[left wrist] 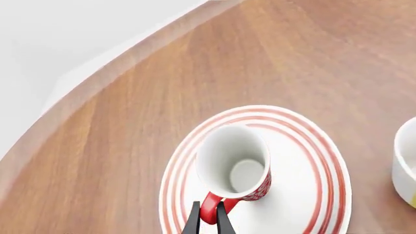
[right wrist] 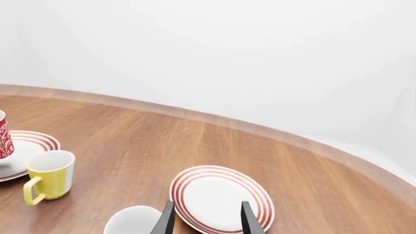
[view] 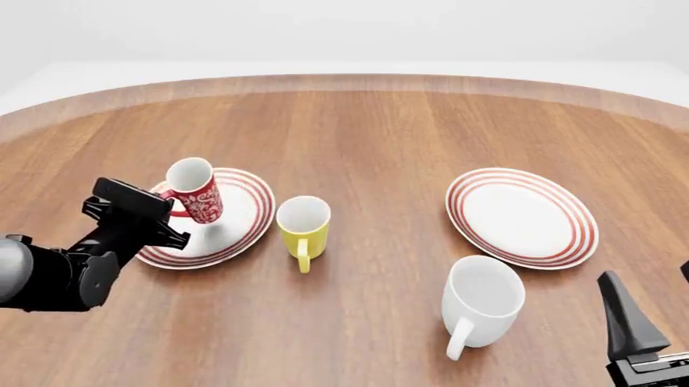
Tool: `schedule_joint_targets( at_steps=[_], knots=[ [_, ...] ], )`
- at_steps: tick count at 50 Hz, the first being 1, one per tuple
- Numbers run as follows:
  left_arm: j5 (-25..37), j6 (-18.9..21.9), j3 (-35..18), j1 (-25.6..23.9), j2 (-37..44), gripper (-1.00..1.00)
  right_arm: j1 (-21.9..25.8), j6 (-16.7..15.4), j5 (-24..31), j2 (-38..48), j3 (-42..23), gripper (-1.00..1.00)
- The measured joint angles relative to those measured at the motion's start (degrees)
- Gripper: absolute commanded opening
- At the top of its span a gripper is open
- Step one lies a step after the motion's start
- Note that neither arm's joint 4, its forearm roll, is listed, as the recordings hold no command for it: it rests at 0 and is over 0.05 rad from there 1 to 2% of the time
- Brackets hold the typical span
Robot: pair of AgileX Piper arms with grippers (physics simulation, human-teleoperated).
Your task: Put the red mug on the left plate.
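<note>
The red mug [view: 195, 192] with its white floral pattern hangs tilted just above the left plate [view: 245, 218], a white plate with red rings. My left gripper [view: 169, 211] is shut on the mug's red handle; in the left wrist view the black fingertips [left wrist: 208, 220] pinch the handle below the mug [left wrist: 235, 163] over the plate [left wrist: 305, 175]. My right gripper [right wrist: 206, 215] stands open with nothing between its fingers, low at the front right [view: 630, 318]. The mug's edge [right wrist: 4, 136] also shows in the right wrist view.
A yellow mug [view: 302, 228] stands just right of the left plate. A larger white mug [view: 482, 300] sits front right, with the second ringed plate [view: 521, 216] behind it. The table's straight edge [left wrist: 97, 83] runs well beyond the left plate.
</note>
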Motion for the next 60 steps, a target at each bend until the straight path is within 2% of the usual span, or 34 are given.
schedule_joint_targets(
  at_steps=[38,39,60],
  knots=[
    [-2.4,-0.3,-0.8,1.2,4.5,-1.0,0.0,0.0,-0.2,0.0,0.0,1.0],
    [-2.4,-0.3,-0.8,1.2,4.5,1.0,0.0,0.0,-0.2,0.0,0.0,1.0],
    [-2.8,0.1,-1.2,1.4,4.4,1.0,0.0,0.0,-0.2,0.0,0.0,1.0]
  ],
)
